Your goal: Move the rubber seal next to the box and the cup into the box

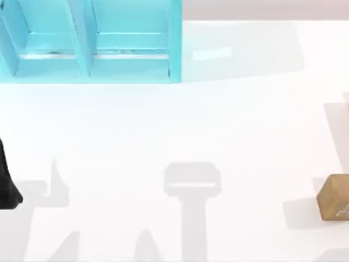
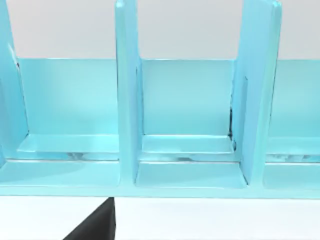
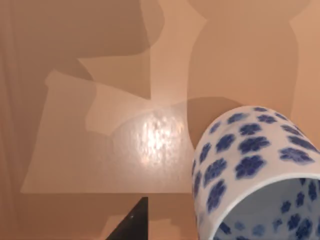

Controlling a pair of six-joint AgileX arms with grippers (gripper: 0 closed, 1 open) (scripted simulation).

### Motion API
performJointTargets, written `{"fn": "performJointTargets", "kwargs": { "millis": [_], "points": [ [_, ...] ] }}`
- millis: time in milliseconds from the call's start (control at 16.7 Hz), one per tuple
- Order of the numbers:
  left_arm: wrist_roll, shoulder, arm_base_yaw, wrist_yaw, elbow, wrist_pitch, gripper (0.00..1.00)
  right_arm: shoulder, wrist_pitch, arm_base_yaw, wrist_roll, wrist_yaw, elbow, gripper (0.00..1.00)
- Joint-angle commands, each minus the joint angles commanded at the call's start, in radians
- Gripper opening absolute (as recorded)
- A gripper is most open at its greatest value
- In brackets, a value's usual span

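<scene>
The cyan box [image 1: 175,41] stands at the table's far left, split by upright dividers; the left wrist view looks straight into its compartments [image 2: 187,107]. The rubber seal [image 1: 332,197], a tan-brown block, lies at the right edge of the table, far from the box and partly cut off by the frame. The cup [image 3: 250,160], white with blue flowers, sits close under the right wrist camera, tilted with its mouth toward the lens, above a tan surface. A black tip of my right gripper [image 3: 132,222] shows beside the cup, apart from it. My left gripper [image 1: 6,188] hangs at the table's left edge.
The white table [image 1: 174,125] stretches between box and block, crossed by grey arm shadows near the front. The box's dividers [image 2: 127,100] rise tall above its floor.
</scene>
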Motion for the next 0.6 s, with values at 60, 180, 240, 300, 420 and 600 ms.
{"fn": "performJointTargets", "kwargs": {
  "millis": [60, 180, 240, 300, 420, 600],
  "points": [
    [0.0, 0.0, 0.0, 0.0, 0.0, 0.0, 1.0, 0.0, 0.0, 0.0, 0.0, 0.0, 0.0, 1.0],
    [0.0, 0.0, 0.0, 0.0, 0.0, 0.0, 1.0, 0.0, 0.0, 0.0, 0.0, 0.0, 0.0, 1.0],
    [0.0, 0.0, 0.0, 0.0, 0.0, 0.0, 1.0, 0.0, 0.0, 0.0, 0.0, 0.0, 0.0, 1.0],
    [0.0, 0.0, 0.0, 0.0, 0.0, 0.0, 1.0, 0.0, 0.0, 0.0, 0.0, 0.0, 0.0, 1.0],
    [0.0, 0.0, 0.0, 0.0, 0.0, 0.0, 1.0, 0.0, 0.0, 0.0, 0.0, 0.0, 0.0, 1.0],
    [0.0, 0.0, 0.0, 0.0, 0.0, 0.0, 1.0, -0.01, 0.004, 0.0, -0.001, -0.01, 0.014, 1.0]
  ]
}}
